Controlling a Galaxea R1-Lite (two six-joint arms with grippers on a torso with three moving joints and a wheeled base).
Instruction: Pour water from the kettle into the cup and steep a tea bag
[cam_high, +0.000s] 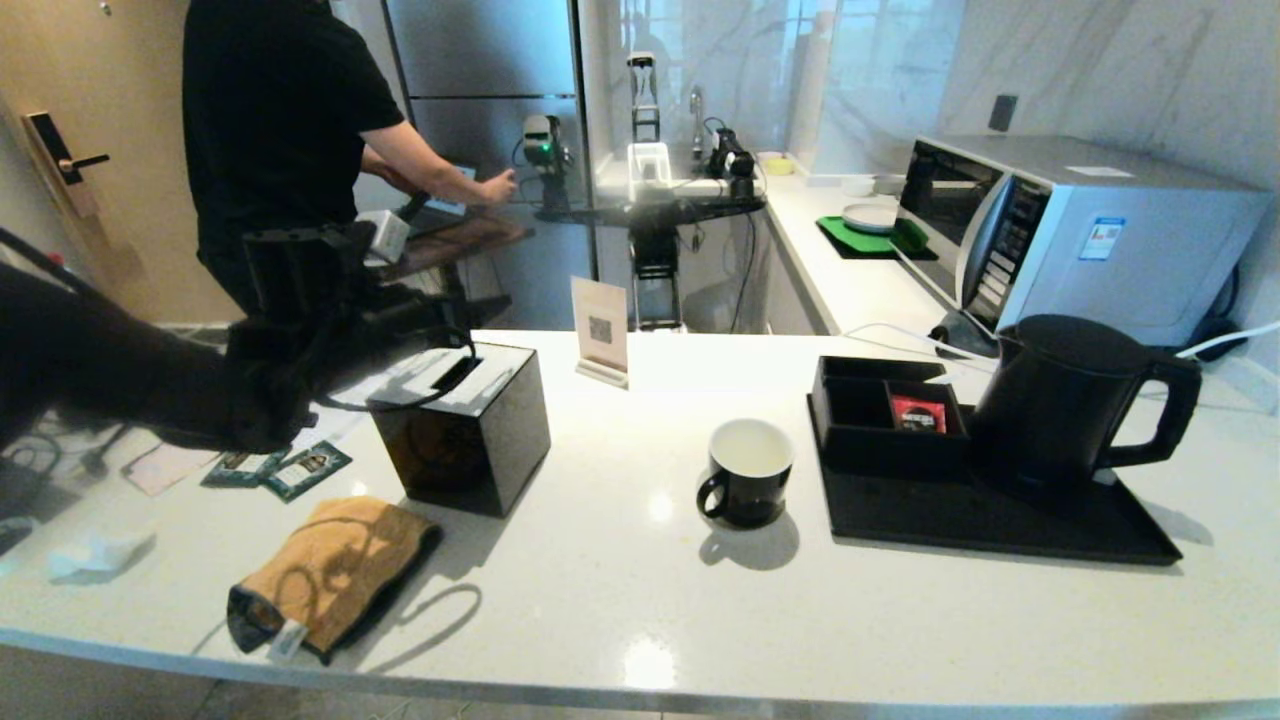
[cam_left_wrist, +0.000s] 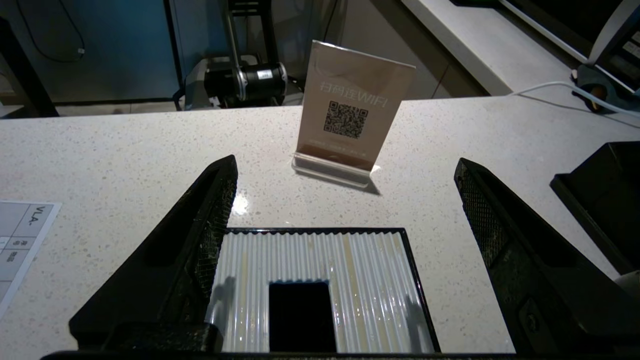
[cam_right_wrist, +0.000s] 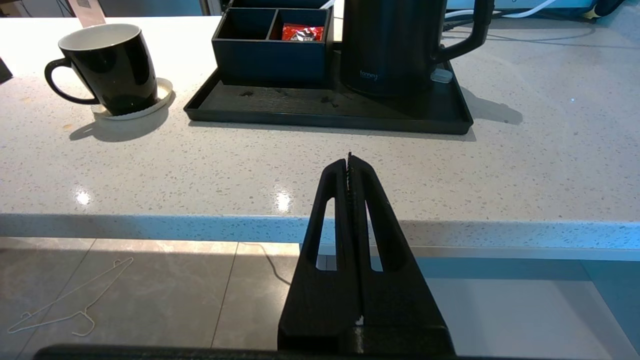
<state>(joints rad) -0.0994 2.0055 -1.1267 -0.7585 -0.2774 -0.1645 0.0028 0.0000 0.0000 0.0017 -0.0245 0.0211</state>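
The left gripper hovers wide open and empty above the black cube tissue box at the counter's left. The right gripper, fingers pressed together and empty, hangs off the near counter edge. The small glossy black mug stands mid-counter, just left of the black tray bearing the tall matte black kettle.

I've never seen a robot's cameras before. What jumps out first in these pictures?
The tall black kettle stands on a black tray at the counter's right, with the small black cup just left of the tray, apparently empty. The left gripper hangs over the black tissue box with fingers spread wide. The right gripper waits shut, off the counter's near edge.
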